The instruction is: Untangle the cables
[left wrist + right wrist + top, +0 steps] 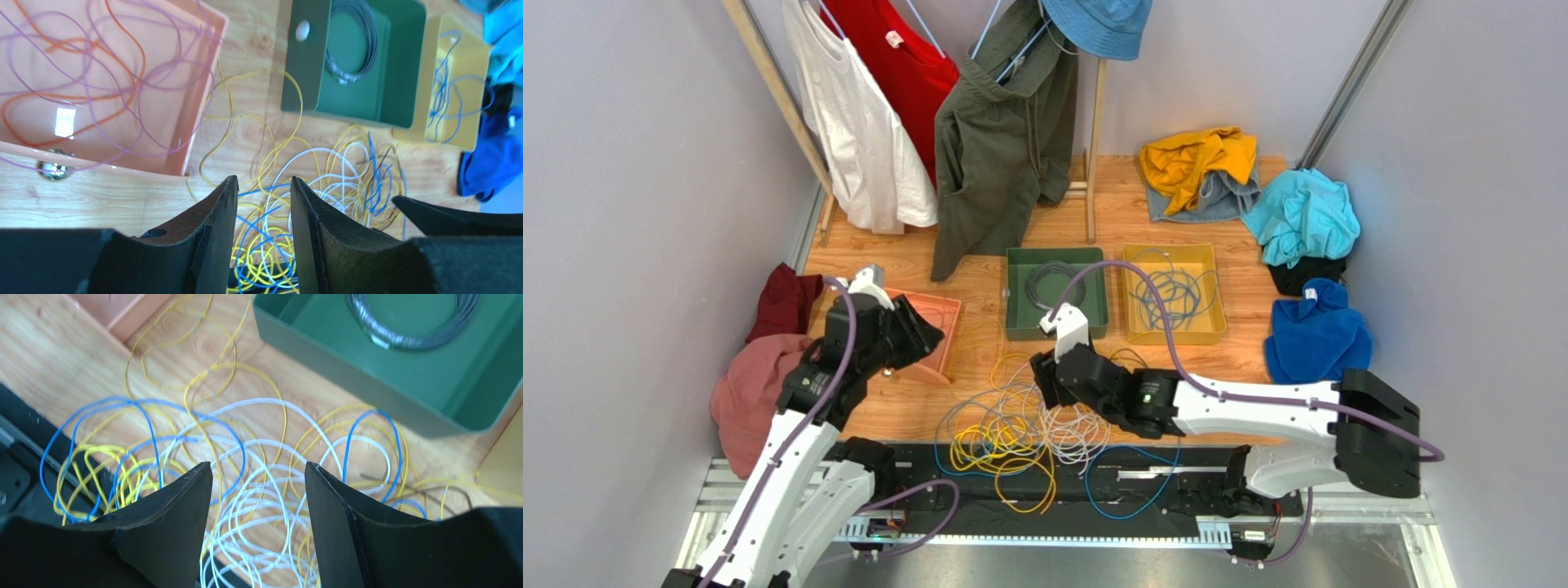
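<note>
Tangling into one heap on the wooden table (979, 321), thin yellow, blue, white cables (1014, 431); left tool (263, 184) and right tool (258, 468) both gape, empty.

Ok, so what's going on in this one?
Two robot arms are working on a tangle of cables in yellow, blue and white. Both are open and hold nothing. The right end effector hovers over the tangle and the left end effector hovers beside the pink tray. That tray holds orange and purple wires, the green tray a grey coil, and the yellow tray a blue cable.
</note>
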Available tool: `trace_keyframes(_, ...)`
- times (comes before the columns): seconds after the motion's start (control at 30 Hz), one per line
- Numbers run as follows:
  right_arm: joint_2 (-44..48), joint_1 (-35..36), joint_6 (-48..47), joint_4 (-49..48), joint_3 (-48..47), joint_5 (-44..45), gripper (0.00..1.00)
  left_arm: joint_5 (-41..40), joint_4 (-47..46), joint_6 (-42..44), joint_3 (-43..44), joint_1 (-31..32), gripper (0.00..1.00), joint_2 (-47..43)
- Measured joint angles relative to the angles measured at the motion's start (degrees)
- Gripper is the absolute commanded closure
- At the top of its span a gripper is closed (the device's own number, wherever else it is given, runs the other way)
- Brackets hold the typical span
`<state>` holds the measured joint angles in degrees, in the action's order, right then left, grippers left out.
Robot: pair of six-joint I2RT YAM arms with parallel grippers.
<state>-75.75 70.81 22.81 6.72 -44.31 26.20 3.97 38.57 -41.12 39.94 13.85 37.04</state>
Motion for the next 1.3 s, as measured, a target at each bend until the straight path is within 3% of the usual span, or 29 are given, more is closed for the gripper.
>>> trace_keyframes(0.27, 8.1, 8.9, 2.9, 0.2, 3.7, -1.2, 0.39, -1.1, -0.2, -1.0, -6.8, 5.2, 0.55, -8.2)
trace_keyframes(0.47, 0.6, 18.6, 3.7, 0.6, 1.9, -0.7, 0.39, -1.7, -0.7, -1.1, -6.9, 6.6, 0.55, -7.8)
trace_keyframes(0.6, -5.2, 20.8, 4.7, 0.7, 1.5, -0.7, 0.39, -1.7, -0.6, -1.1, -6.9, 6.8, 0.55, -6.6)
trace_keyframes(0.7, -8.5, 20.9, 5.5, 1.0, 1.2, 0.4, 0.51, -1.9, -0.7, -1.1, -6.9, 6.8, 0.55, -6.7)
trace_keyframes(0.73, -9.4, 20.9, 5.7, 1.2, 0.9, 0.9, 0.71, -1.9, -0.6, -1.1, -6.9, 6.8, 0.55, -6.6)
trace_keyframes(0.8, -11.7, 20.9, 6.0, 2.3, -0.8, 2.5, 0.99, -2.1, -0.7, -1.1, -6.9, 7.0, 0.56, -6.6)
trace_keyframes(1.0, -10.1, 21.2, 5.8, 8.4, -5.3, 9.7, 1.0, -3.0, -0.6, -1.5, -6.9, 7.2, 0.59, -6.7)
trace_keyframes(1.13, 0.5, 23.8, 2.4, 16.1, -10.8, 17.0, 1.0, -3.0, -0.6, -2.1, -6.9, 7.2, 0.59, -6.6)
trace_keyframes(1.3, 13.9, 27.8, -6.0, 21.1, -24.5, 24.8, 1.0, -2.4, -2.2, -2.7, -6.9, 7.6, 0.59, -5.0)
